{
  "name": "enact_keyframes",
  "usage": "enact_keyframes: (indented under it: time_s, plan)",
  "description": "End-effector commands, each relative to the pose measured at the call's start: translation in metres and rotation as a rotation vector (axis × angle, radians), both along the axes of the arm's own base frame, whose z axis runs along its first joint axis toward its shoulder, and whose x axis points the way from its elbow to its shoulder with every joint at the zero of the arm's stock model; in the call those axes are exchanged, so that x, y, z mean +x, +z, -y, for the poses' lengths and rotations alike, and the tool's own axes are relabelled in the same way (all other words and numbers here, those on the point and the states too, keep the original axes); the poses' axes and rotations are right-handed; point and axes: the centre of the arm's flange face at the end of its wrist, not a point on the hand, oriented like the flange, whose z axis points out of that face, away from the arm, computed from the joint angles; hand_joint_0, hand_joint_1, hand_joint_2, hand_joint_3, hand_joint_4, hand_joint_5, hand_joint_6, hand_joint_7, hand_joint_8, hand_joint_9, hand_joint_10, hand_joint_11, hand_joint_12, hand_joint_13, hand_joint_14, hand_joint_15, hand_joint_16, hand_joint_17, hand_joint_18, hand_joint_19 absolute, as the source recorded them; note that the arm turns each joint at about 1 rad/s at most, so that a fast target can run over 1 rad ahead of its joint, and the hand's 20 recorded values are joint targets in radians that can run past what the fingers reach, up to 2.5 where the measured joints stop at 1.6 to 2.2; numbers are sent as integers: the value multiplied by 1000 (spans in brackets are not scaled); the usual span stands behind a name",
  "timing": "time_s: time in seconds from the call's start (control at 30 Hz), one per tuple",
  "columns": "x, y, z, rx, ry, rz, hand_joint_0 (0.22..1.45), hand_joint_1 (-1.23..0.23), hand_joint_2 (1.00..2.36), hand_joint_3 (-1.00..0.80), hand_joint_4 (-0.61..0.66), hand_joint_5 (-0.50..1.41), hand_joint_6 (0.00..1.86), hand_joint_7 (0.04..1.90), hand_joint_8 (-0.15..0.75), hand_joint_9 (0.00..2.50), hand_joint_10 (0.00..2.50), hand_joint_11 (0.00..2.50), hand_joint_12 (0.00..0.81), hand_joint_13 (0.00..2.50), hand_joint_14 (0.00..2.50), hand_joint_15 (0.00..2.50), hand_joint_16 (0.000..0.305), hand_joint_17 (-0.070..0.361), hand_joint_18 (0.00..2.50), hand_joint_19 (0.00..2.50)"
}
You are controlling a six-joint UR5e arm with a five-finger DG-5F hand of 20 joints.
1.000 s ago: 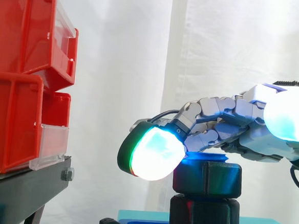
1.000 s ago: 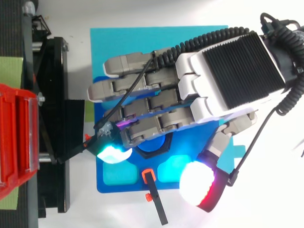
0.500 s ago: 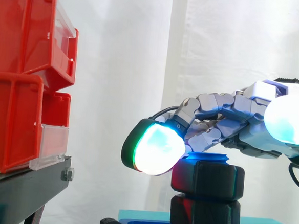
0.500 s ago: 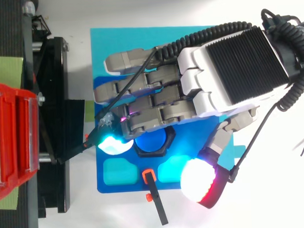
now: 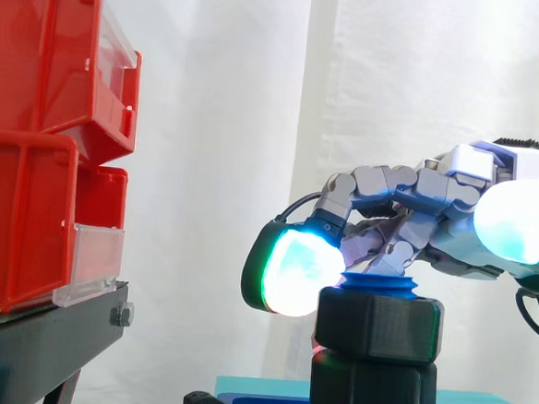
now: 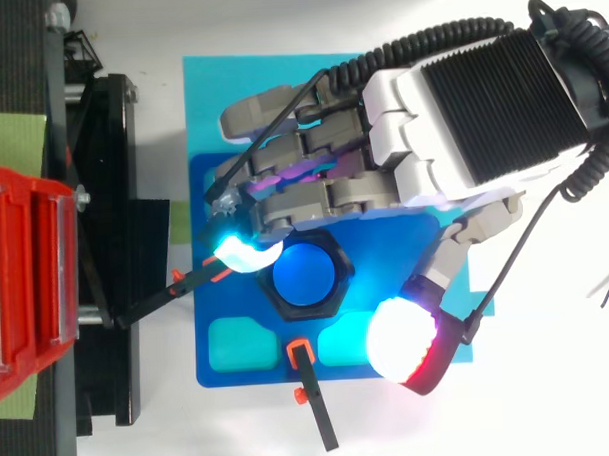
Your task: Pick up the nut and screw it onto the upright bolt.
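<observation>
A black hex nut [image 5: 378, 327] sits on the upright blue bolt, whose top [image 6: 304, 276] pokes out above it. Below the nut a second black hex piece [image 5: 374, 390] stands on the blue base [image 6: 213, 336]. My hand [image 6: 480, 92] reaches in from the right, its fingers curled beside and just above the nut. One glowing cyan-white fingertip pad [image 5: 301, 274] rests against the nut's upper left corner. The thumb's pad [image 6: 403, 335] hangs a little apart from the nut's other side. Nothing is clasped in the hand.
Red bins [image 5: 33, 148] are stacked on a black stand [image 5: 38, 343] at the left. A light blue mat [image 6: 210, 91] lies under the base. An orange and black clamp [image 6: 310, 398] sticks out from the base's near edge.
The fingers have curled in and drawn back off the bolt, uncovering its top and the nut. The glowing fingertip has shifted slightly right against the nut's corner.
</observation>
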Motion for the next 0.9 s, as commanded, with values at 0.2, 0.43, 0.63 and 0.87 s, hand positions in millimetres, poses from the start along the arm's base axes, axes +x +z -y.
enact_keyframes:
  time_s: [0.2,0.43,0.63,0.87]
  plan:
    - [0,3,9,-4,-2,10,499,-255,1000,-500,120,60,504,1214,238,1338,0,4,135,729,0,0,11,25,386,0]
    - [-2,5,21,-11,2,18,505,-274,1000,-500,77,76,503,1288,226,1468,2,78,124,817,0,0,10,23,468,0]
    - [-3,8,28,-16,4,21,510,-288,1000,-500,44,85,502,1329,214,1579,5,136,112,923,0,0,9,20,585,0]
    - [-3,8,32,-18,1,22,514,-304,1000,-500,19,93,501,1353,191,1717,9,241,102,1055,0,0,7,17,691,0]
